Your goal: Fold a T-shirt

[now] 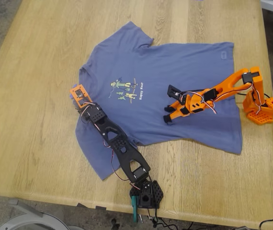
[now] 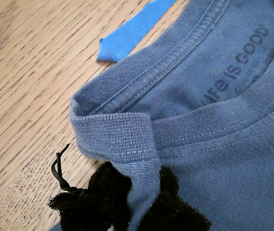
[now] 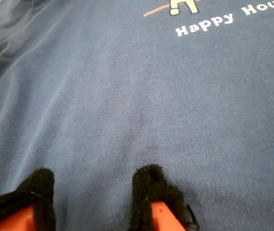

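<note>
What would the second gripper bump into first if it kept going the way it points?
Probably the T-shirt itself: my second gripper points low along the blue cloth toward the "Happy Hour" print, with nothing else in the way.

A large slate-blue short-sleeved cotton T-shirt [image 1: 175,96] is printed with small green-and-yellow cartoon figures [image 1: 124,90] and pale yellow "Happy Hour" lettering [image 3: 214,19]. Darker blue "Life is Good" text [image 2: 235,62] is stamped inside its collar. A bright blue tape scrap [image 2: 134,31] is seen on the light oak-grained wooden table [image 1: 40,110].
</note>
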